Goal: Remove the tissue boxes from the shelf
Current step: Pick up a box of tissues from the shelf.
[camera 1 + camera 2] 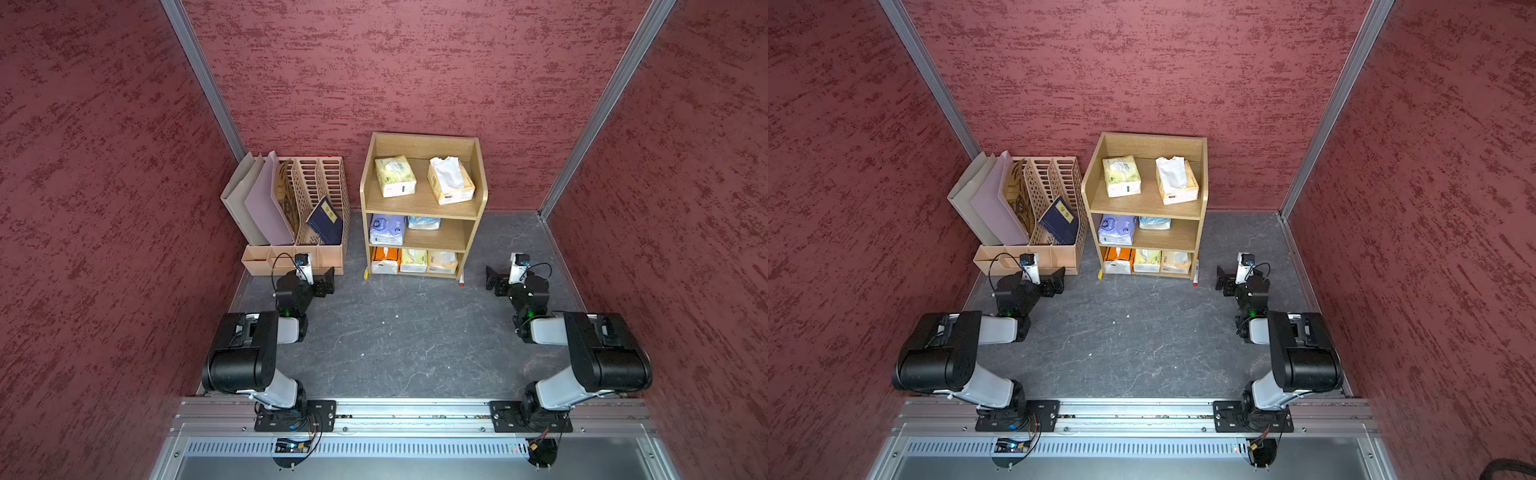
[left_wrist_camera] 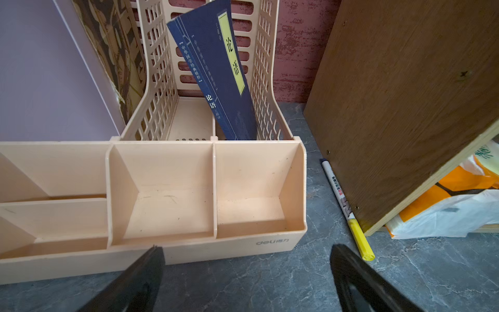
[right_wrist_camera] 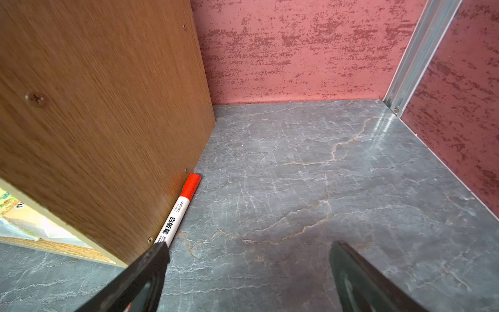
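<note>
In both top views the left gripper (image 1: 327, 281) and right gripper (image 1: 493, 280) sit low over the dark grey marbled table (image 1: 407, 345), jaws apart and holding nothing. Between and beyond them, the shelf (image 1: 481, 178) stands against the red textured wall (image 1: 415, 62), with seven tissue boxes (image 1: 395, 176) on its tiers.

Left wrist: a beige file organizer (image 2: 162, 167) lies just ahead, and a yellow-capped marker (image 2: 360, 240) lies beside one fingertip.

Right wrist: the grey surface runs ahead to the wall, and a red-capped marker (image 3: 186, 200) lies along the shelf's foot.
</note>
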Controlling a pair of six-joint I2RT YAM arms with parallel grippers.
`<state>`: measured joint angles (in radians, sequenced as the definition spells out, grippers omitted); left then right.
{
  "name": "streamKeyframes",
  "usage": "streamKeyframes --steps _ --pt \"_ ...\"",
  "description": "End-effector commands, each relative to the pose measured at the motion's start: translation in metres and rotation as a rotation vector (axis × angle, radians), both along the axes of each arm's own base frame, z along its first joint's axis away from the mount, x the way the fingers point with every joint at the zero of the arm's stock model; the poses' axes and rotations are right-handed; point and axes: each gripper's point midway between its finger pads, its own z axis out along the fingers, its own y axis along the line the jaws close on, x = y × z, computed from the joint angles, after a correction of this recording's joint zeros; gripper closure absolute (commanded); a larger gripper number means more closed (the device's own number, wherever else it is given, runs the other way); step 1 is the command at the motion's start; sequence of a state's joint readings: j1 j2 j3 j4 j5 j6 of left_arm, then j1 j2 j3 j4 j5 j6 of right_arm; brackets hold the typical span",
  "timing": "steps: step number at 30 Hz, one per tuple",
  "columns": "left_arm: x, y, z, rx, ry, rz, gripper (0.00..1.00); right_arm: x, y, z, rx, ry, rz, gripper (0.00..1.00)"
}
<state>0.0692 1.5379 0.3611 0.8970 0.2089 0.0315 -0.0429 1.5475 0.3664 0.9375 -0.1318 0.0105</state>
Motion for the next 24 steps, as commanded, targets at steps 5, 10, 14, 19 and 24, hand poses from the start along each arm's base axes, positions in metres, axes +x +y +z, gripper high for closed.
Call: streamKeyframes --steps 5,10,14,19,24 --pt "0.003 0.001 0.008 -0.004 -0.029 -0.005 0.0 0.002 0.002 0.003 0.001 -0.012 0.012 0.02" --pt "0.003 0.0 0.009 -0.005 -0.029 -0.005 0.0 0.001 0.002 0.003 0.001 -0.011 0.012 0.02" --pt "0.004 0.003 0.008 -0.008 -0.024 0.011 0.0 0.001 0.002 0.003 0.0 -0.012 0.013 0.02" --pt "0.007 0.015 0.011 -0.015 -0.017 0.083 0.0 0.003 0.003 0.003 -0.005 -0.006 0.014 0.02" --pt "0.009 0.027 0.032 -0.02 0.063 0.171 0.0 0.013 -0.011 0.031 0.014 0.075 -0.079 0.02"
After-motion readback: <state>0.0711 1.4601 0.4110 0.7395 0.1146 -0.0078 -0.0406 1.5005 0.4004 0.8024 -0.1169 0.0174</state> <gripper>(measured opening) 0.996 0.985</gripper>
